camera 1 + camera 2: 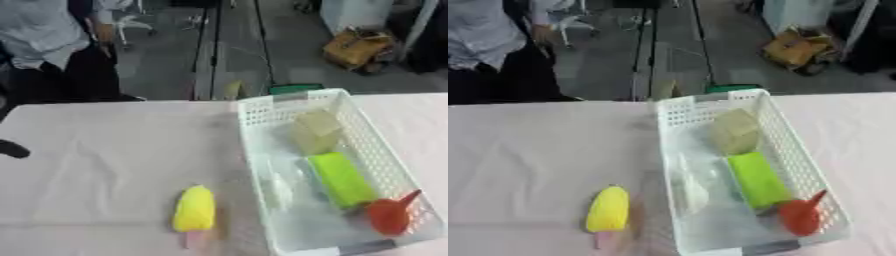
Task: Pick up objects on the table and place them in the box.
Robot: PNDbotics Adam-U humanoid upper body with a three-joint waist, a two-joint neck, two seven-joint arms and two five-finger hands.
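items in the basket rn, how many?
4 visible: pale yellowish block at the far end, green block mid-right, red funnel-shaped thing near right corner, clear item on the left. More clear items may be hidden.

**Only a Dark Tip of the Left Arm Seen**

A small black rounded shape [12, 149] is seen at the left edge of the left eye view. Whether fingers are open cannot be told. The right hand is not shown.

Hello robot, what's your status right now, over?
No robot hand clearly in view. Yellow ice pop on the table, left of the basket. Green block, red funnel already inside. Path clear.
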